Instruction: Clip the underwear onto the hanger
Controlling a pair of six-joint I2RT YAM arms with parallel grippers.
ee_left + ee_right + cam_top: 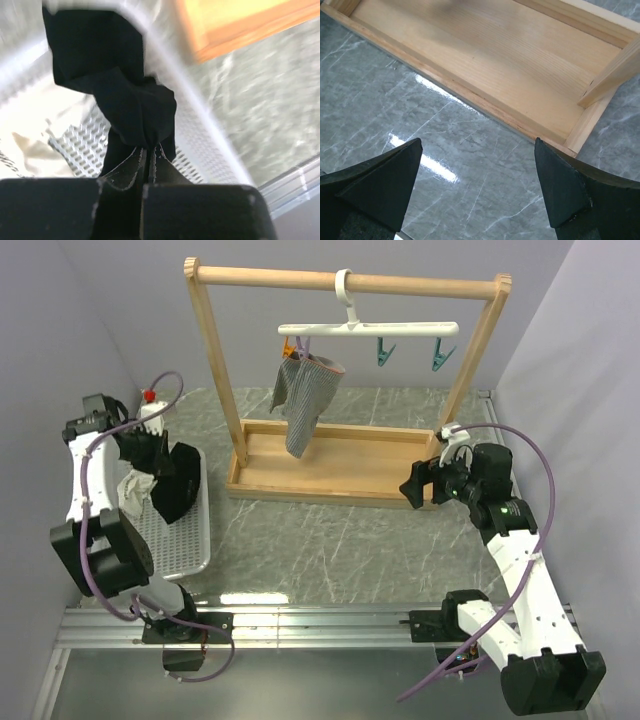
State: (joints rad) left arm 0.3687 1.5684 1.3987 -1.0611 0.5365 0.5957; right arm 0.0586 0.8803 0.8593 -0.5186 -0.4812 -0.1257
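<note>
**Item record: left claw pinching black brief at tray; right claw idle, wide**

- **Left arm:** Forearm rises from the base toward 11 o'clock in the top view, then folds at the wrist and drops back toward 4 o'clock over the tray. Left gripper (149, 149) has its jaws pressed together, with a fold of the underwear (115, 85) nipped between the fingertips.
- **Underwear:** Black and bunched, hanging from the pinch over the white perforated tray (192, 552), at 9 o'clock on the table (350, 540). The wrist picture is blurred, so whether its low end touches the mesh cannot be told.
- **Cream cloth (132, 490):** In the same tray, at 9 o'clock of the black fabric.
- **Right arm:** Reaches from its base toward 11 o'clock, with the wrist level. Right gripper (476, 150) is spread wide with nothing between the fingers. It is above bare marble, just off the 4 o'clock corner of the wooden rack (330, 465).
- **Hanger (368, 329):** Hooked on the rack's top bar at 12 o'clock. It carries:
  - a grey striped garment (303, 400) at its 9 o'clock end, beside an orange clip (290, 345);
  - two teal clips (384, 353), empty, toward 3 o'clock.
</note>
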